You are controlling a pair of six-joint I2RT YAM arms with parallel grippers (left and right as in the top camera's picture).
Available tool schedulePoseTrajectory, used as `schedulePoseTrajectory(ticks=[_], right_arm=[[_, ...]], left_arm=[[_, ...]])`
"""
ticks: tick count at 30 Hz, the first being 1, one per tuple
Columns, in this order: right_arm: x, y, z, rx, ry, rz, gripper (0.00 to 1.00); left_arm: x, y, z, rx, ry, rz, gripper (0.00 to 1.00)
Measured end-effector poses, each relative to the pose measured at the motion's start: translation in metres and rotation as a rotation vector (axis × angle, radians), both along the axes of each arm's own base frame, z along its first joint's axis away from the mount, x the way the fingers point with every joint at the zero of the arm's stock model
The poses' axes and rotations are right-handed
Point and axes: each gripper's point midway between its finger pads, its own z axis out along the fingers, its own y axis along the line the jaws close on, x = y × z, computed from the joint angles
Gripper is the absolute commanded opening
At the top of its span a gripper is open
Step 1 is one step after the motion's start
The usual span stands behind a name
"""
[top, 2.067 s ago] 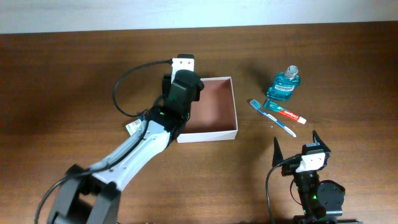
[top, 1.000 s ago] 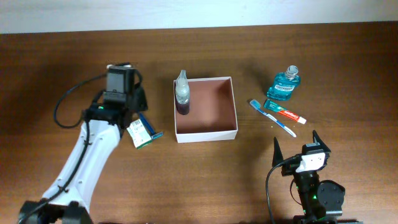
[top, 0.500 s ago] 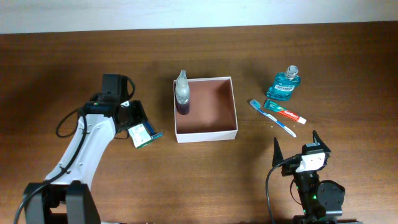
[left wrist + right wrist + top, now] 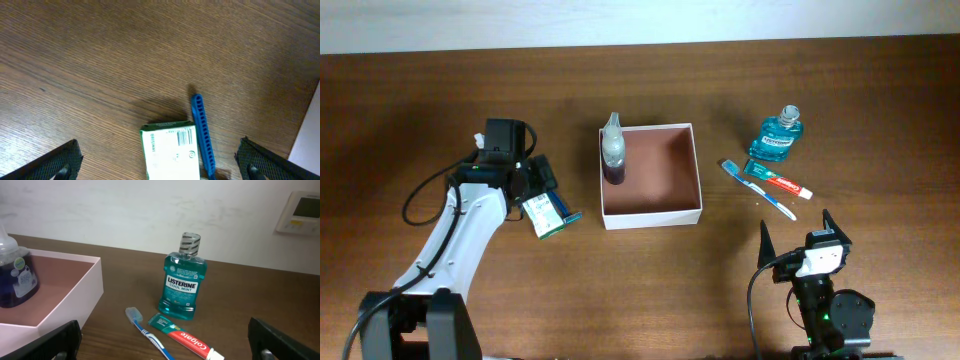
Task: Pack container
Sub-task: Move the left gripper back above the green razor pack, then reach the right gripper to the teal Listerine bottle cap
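The container (image 4: 665, 172), a square white-walled box with a reddish-brown inside, sits mid-table. A clear spray bottle (image 4: 612, 150) with dark liquid stands in its left corner, seen too in the right wrist view (image 4: 15, 270). My left gripper (image 4: 535, 185) hangs open just above a green-and-white carton (image 4: 546, 213) and a blue razor (image 4: 563, 204), left of the container. In the left wrist view the carton (image 4: 170, 150) and razor (image 4: 202, 132) lie between the wide-apart fingers (image 4: 60, 162), untouched. My right gripper (image 4: 796, 232) stands open at the front right, holding nothing.
A teal mouthwash bottle (image 4: 778, 137), a toothpaste tube (image 4: 780, 181) and a blue toothbrush (image 4: 760, 190) lie right of the container. The right wrist view shows the mouthwash (image 4: 182, 285), toothbrush (image 4: 150, 335) and toothpaste (image 4: 187, 340) ahead, with the container wall (image 4: 65, 300) at left.
My left arm left the spray bottle standing in the container, swung left and came down over the carton, and its jaws went from half open to wide open. The right arm has not moved.
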Motion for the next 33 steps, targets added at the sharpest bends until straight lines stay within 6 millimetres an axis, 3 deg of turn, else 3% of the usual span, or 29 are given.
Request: schedulePoseTrajectory(ticks=[9,12,15,19,21,27,33], right_arm=[[0.000,0.001,0.001,0.000,-0.003,0.003,0.99],[-0.001,0.009,0.008,0.005,-0.032,0.054,0.99],[-0.002,0.018,0.013,0.048,-0.047,0.105,0.99],[-0.002,0.016,0.011,0.124,0.005,0.086,0.99],[-0.002,0.014,0.021,0.140,0.026,0.071,0.99],[0.012,0.007,0.077,0.109,0.117,0.029,0.98],[0.052,0.003,0.101,0.007,0.358,0.022,0.99]], left_arm=[[0.000,0.003,0.000,0.016,-0.001,0.007,0.99],[0.000,0.003,0.001,0.016,-0.001,0.007,0.99],[0.000,0.003,0.000,0.016,-0.001,0.007,0.99],[0.000,0.003,0.001,0.016,-0.001,0.007,0.99],[0.000,0.003,0.000,0.016,-0.001,0.007,0.99],[0.000,0.003,0.000,0.018,-0.001,0.007,0.99],[-0.001,0.004,0.000,0.020,0.001,0.008,0.99]])
